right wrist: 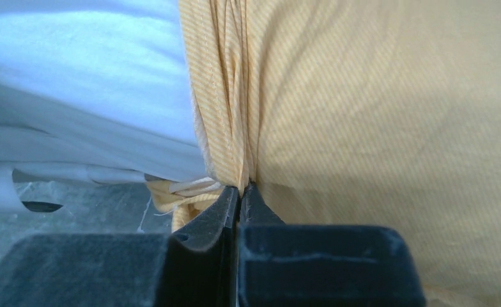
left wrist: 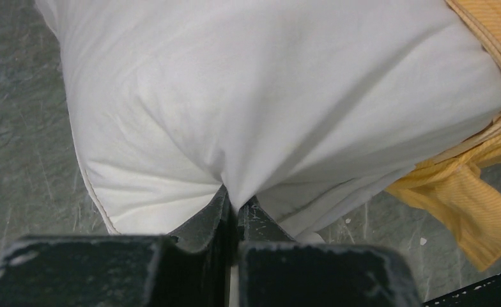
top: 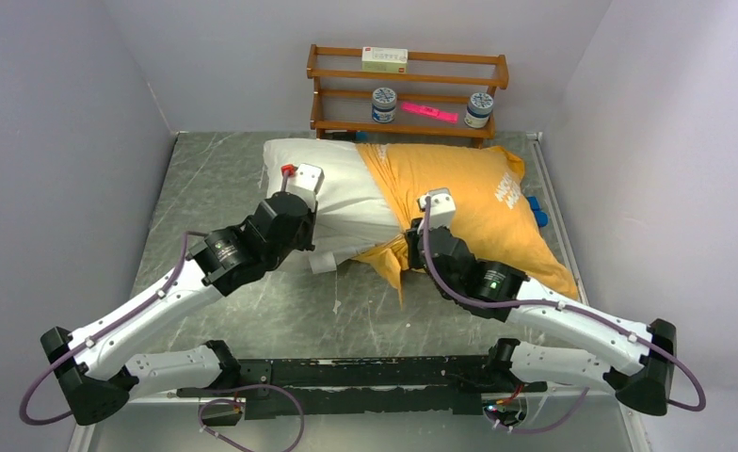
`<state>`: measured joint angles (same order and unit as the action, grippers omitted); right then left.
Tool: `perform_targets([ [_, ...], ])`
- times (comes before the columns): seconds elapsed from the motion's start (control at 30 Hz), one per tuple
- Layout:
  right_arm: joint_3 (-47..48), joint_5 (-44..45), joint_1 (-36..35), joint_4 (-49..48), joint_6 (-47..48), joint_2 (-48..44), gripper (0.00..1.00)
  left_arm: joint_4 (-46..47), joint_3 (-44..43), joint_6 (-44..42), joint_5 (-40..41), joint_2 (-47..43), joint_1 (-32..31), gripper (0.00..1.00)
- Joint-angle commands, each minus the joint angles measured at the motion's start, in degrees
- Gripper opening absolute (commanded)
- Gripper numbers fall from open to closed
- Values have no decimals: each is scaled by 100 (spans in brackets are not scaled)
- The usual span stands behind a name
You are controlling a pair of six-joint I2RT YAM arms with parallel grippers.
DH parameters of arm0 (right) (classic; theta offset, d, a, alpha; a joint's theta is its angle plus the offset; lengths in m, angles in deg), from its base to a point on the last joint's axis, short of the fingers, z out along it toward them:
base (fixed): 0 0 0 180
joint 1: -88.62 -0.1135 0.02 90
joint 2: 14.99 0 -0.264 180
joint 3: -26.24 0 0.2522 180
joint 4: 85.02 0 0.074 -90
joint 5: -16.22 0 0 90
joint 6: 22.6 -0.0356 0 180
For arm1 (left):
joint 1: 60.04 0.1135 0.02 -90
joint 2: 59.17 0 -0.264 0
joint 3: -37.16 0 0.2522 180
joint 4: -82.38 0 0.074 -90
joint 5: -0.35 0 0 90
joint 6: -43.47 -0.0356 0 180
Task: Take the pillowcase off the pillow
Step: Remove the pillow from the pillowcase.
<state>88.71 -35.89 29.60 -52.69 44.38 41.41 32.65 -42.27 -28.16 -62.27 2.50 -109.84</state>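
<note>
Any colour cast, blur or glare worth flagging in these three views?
Top external: evenly lit and sharp, with no glare. Left wrist: the pillow is crisp and true white, while the fingers are slightly soft up close. Right wrist: the pillow looks bluish, the pillowcase weave is sharp, and the near foreground is blurred.

Lab booth: plain walls (top: pixel 55 113), marbled table (top: pixel 224 179), wooden rack (top: pixel 431 76).

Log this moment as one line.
left pincer shut on pillow | right pincer shut on pillowcase | pillowcase partly off
</note>
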Motion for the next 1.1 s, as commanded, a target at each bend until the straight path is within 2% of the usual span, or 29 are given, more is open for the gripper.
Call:
perform_targets([
  [0.0, 447, 885, 180, 751, 378, -482, 0, -58, -465, -271, 980, -217, 125, 5],
  [0.17, 490, 591, 233, 955, 461, -580, 0, -106, 204, 259, 843, -608, 120, 5],
  [0.33, 376, -58, 241, 1272, 370, -461, 0, -345, 1303, 1349, 394, -1200, 124, 5],
  [0.47, 88, -940, 239, 1205, 257, -565, 0, -119, 2247, 2047, -445, -1882, 121, 5],
  [0.63, -314, -2256, 234, 931, -17, -735, 0, 861, 3204, 2231, -1590, -2738, 124, 5],
  [0.7, -354, -2651, 236, 868, -8, -746, 10, 974, 3261, 2186, -1676, -2932, 122, 16],
  [0.77, -267, -2657, 234, 948, 58, -716, 23, 946, 3118, 2014, -1623, -2974, 120, 26],
  [0.93, 281, -2508, 235, 1195, 384, -555, 50, 799, 2360, 1469, -1580, -2829, 122, 36],
  [1.07, 801, -2334, 238, 1340, 578, -300, 68, 654, 1679, 1138, -1631, -2502, 124, 54],
])
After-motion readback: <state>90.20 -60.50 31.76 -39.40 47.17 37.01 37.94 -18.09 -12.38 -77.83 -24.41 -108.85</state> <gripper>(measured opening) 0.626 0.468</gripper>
